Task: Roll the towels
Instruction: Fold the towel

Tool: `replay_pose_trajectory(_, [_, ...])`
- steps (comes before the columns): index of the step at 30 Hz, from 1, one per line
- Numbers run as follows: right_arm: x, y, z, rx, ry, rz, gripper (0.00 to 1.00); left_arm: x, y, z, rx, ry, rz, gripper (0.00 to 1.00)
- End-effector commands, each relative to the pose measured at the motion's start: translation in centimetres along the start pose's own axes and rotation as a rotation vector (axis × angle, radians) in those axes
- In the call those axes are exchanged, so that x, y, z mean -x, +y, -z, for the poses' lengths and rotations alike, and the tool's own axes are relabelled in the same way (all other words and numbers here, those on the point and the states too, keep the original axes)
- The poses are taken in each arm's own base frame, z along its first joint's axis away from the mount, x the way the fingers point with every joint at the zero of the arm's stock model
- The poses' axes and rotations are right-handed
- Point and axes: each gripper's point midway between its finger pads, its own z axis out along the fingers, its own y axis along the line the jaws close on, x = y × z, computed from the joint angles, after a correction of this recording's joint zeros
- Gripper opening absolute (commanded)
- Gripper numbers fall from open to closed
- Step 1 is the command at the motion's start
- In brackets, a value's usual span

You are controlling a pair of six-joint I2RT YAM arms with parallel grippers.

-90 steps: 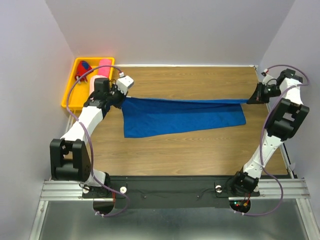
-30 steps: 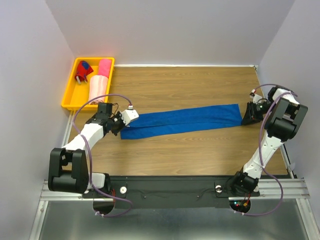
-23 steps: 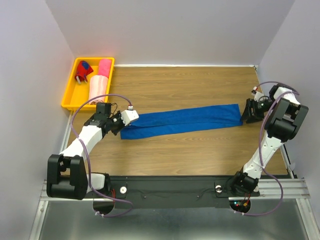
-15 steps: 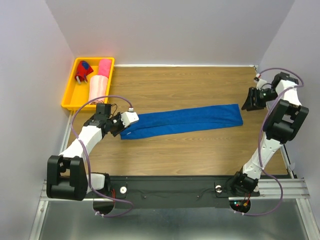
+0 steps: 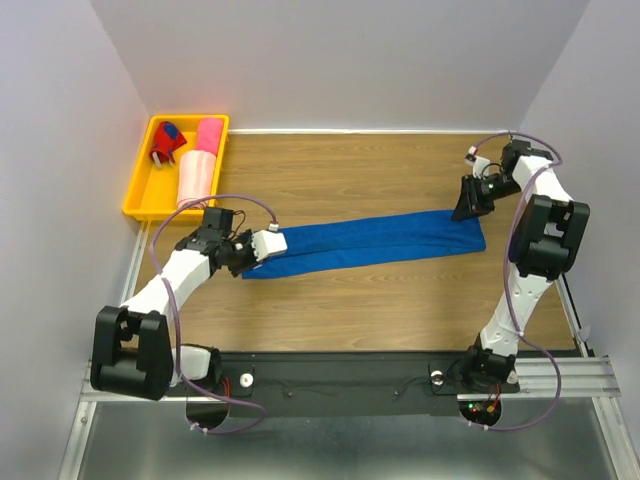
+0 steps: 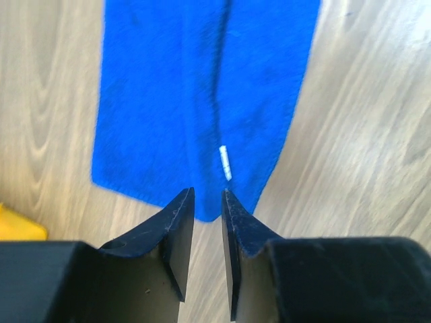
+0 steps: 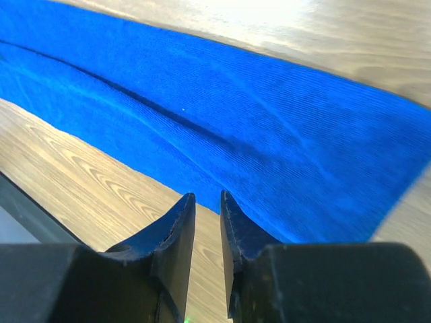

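Observation:
The royal blue towel (image 5: 370, 240) lies folded lengthwise in a long narrow strip across the table. My left gripper (image 5: 262, 252) hovers at its left end, jaws a narrow gap apart with nothing between them; in the left wrist view the fingertips (image 6: 180, 202) sit just at the towel's (image 6: 202, 87) short edge, near a white tag (image 6: 225, 163). My right gripper (image 5: 463, 207) hangs above the strip's right end, also narrowly open and empty (image 7: 205, 196), over the towel. A hot pink towel (image 5: 209, 133) and a pale pink towel (image 5: 198, 176) lie in the tray.
The yellow tray (image 5: 136, 190) sits at the far left corner and also holds a small red and blue item (image 5: 165, 146). Bare wood table (image 5: 380, 310) lies in front of and behind the strip. Walls close in on the left, right and far sides.
The right gripper has let go of the towel's right end and swung away from the wall to above it. The left gripper has come down to the left end. The towel lies still.

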Motion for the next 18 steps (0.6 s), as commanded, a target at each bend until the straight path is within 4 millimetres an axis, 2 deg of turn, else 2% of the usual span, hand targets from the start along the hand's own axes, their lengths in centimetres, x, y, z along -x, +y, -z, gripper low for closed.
replay_pose_trajectory(1, [-0.1,-1.0,-1.7,-0.007,0.002,-0.015,0.27,0.6,0.4,-0.6,-0.008,0.011,0.014,0.35])
replay_pose_trajectory(9, [-2.4,-2.5,-4.1,-0.035,0.066,-0.039,0.26,0.1,0.4,-2.5,-0.022,0.056,0.027,0.38])
replay_pose_trajectory(15, [-3.0,-3.7,-5.1,-0.066,0.088,-0.047,0.26,-0.4,0.6,-3.2,-0.02,0.081,0.038,0.32])
replay_pose_trajectory(16, [-3.0,-3.8,-5.0,-0.072,0.09,-0.048,0.26,0.1,0.9,-3.1,-0.014,0.074,0.033,0.31])
replay_pose_trajectory(18, [-3.1,-3.8,-5.0,-0.073,0.09,-0.045,0.26,2.1,1.2,-2.7,-0.016,0.015,0.009,0.31])
